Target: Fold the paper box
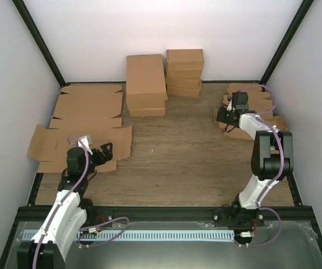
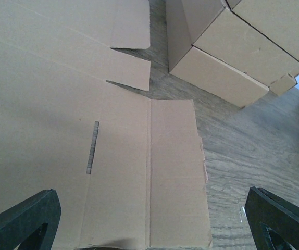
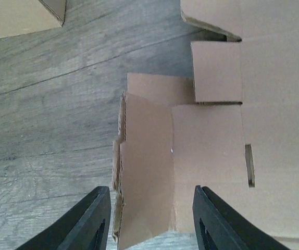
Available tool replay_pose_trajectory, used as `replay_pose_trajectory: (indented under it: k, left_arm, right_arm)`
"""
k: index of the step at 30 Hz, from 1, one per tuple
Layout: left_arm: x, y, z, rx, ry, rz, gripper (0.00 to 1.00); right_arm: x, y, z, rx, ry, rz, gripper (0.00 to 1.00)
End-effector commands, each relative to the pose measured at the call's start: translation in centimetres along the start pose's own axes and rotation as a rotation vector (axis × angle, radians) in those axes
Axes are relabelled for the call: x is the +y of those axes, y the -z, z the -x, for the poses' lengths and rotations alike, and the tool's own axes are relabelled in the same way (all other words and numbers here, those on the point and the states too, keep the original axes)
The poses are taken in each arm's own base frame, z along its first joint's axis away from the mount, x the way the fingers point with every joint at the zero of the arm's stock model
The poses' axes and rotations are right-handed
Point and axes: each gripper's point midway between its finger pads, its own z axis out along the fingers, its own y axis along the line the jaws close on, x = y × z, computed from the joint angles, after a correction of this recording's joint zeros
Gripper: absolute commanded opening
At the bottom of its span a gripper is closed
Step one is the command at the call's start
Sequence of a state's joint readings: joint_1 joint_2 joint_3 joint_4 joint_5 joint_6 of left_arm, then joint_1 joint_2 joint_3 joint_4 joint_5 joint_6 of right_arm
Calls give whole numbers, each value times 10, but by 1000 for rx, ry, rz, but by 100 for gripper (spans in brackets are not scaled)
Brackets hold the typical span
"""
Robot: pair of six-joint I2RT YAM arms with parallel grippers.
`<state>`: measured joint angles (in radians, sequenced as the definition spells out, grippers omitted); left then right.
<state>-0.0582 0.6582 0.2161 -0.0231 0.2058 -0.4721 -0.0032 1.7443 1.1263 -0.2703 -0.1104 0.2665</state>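
On your far left, one large flat cardboard sheet lies spread on the table (image 1: 178,151). Your left gripper (image 1: 104,151) hangs over the right-hand flap of this sheet, its fingers wide apart and holding nothing. The left wrist view shows the thin slot (image 2: 92,147) cut into that sheet. At the back centre stand two stacks of closed boxes: the wider stack (image 1: 146,81) on the left and the narrower, taller stack (image 1: 184,67) touching it on the right. Their contents are hidden, and you cannot reliably count the layers from above. On the right, the paper box (image 3: 207,140) lies mostly flat near the back right corner. Your right gripper (image 1: 224,116) is over its left edge. The overhead view hides that edge behind the wrist. The right wrist view shows one side flap (image 3: 144,172) tilted up between the parted fingers, which straddle it without clamping it.
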Motion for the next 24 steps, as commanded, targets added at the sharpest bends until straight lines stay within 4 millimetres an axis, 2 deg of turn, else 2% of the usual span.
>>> replay_pose_trajectory:
  k: [1,6,11,20,24]
  left_arm:
    - [-1,0,4,-21,1,-5,100]
    - [-1,0,4,-23,1,-4,100]
    - [-1,0,4,-21,1,-4,100]
    - [-2,0,4,-21,-1,-9,100]
    - [-2,0,4,-21,0,-7,100]
  right_arm:
    - [4,1,25,-36,22,-12,45]
    - [5,-2,31,-40,23,-10,45]
    - [4,-11,27,-14,24,-13,41]
    - [-2,-19,22,4,22,-38,40]
    - [-7,-19,21,7,26,-67,35]
